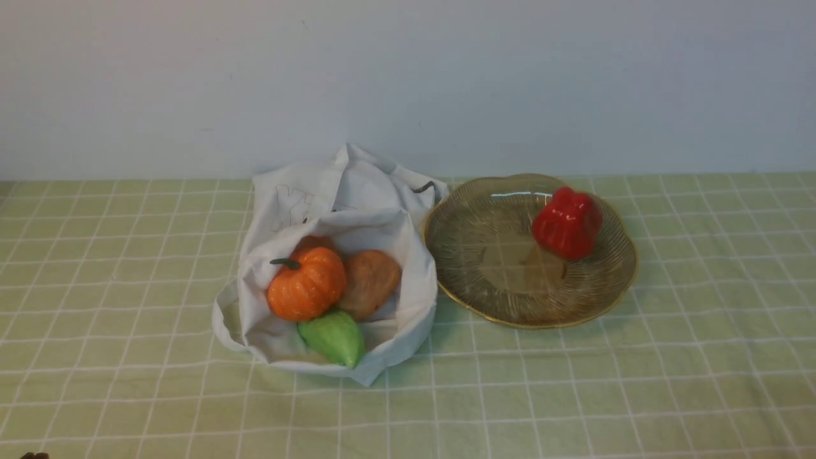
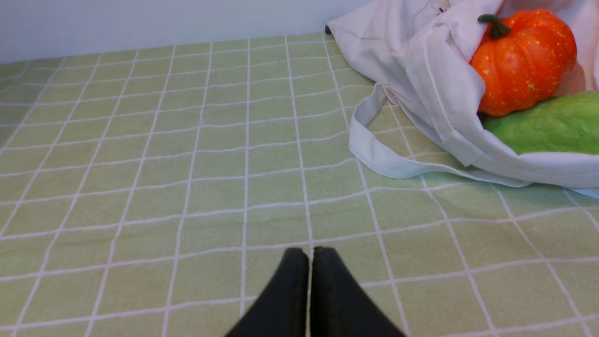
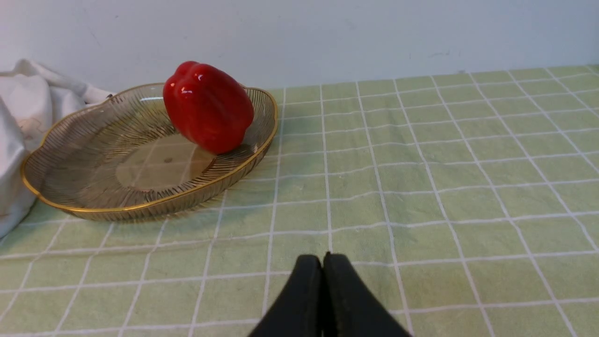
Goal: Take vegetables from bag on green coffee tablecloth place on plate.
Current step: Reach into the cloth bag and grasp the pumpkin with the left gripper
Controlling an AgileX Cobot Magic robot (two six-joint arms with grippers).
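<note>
Four vegetables (image 1: 325, 290) lie in the bag (image 1: 331, 197), centre-left of the front view: pumpkin (image 1: 306, 284), potato (image 1: 368, 280), gourd (image 1: 335, 336), and one partly hidden behind the pumpkin. Both my left gripper (image 2: 310, 255) and right gripper (image 3: 323, 262) are pinched together, empty, over the tablecloth (image 1: 127, 382). I should spread the left one, then straddle the pumpkin's ribs from above.

Orange pumpkin (image 1: 306, 284), red pepper (image 1: 567, 222), amber plate (image 1: 484, 299), green white-gridded tablecloth (image 1: 669, 382).

Soft even light (faint shadows)
</note>
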